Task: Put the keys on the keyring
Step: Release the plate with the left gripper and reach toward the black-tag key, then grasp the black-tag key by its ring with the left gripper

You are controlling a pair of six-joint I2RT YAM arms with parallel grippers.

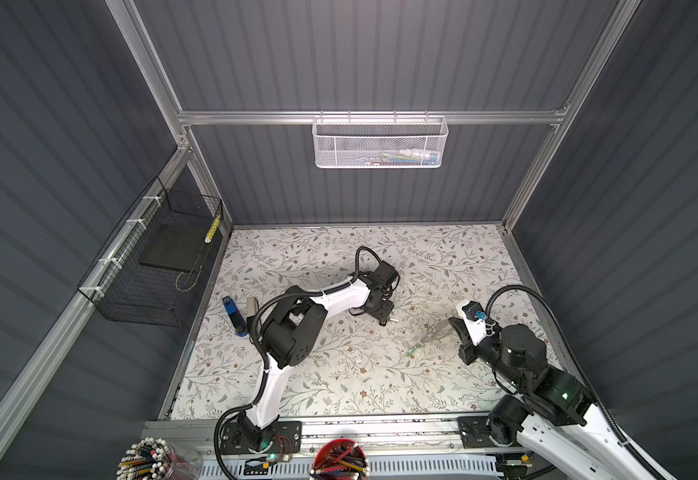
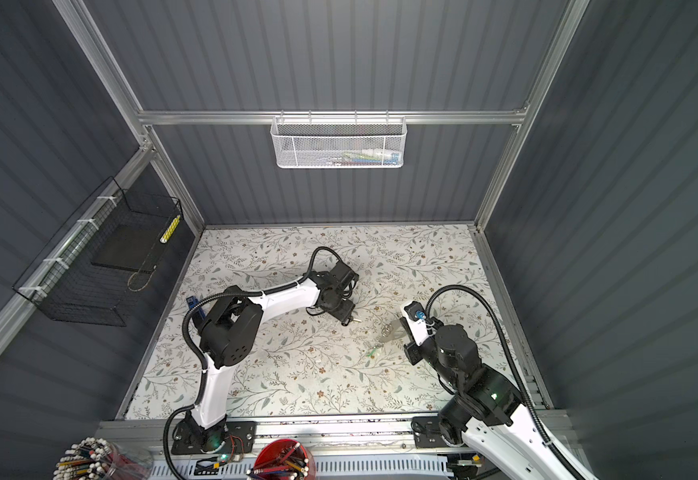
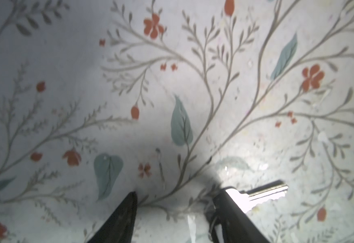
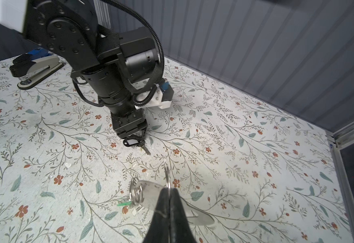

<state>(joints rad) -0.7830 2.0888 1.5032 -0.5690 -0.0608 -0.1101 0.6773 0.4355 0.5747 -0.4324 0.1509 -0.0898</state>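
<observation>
My right gripper [image 4: 168, 189] is shut on the keyring [image 4: 148, 188], a flat grey metal loop held above the table in both top views [image 1: 434, 332] [image 2: 389, 332]. A coil of thin wire rings [image 4: 136, 193] sits at its end, and the green tag [image 4: 124, 204] [image 1: 413, 353] hangs there. The black-framed tag with a white insert [image 4: 130, 142] and its key [image 4: 145, 149] lie on the table under my left gripper [image 1: 387, 318]. In the left wrist view that gripper [image 3: 177, 192] is open. The key's blade [image 3: 266, 191] sticks out past one finger [image 3: 231, 214].
A blue and grey stapler [image 1: 235, 318] [image 4: 35, 67] lies at the table's left edge. A black wire basket [image 1: 152, 266] hangs on the left wall and a white mesh basket [image 1: 380, 141] on the back wall. Pencil cups [image 1: 148, 461] [image 1: 341, 459] stand at the front rail.
</observation>
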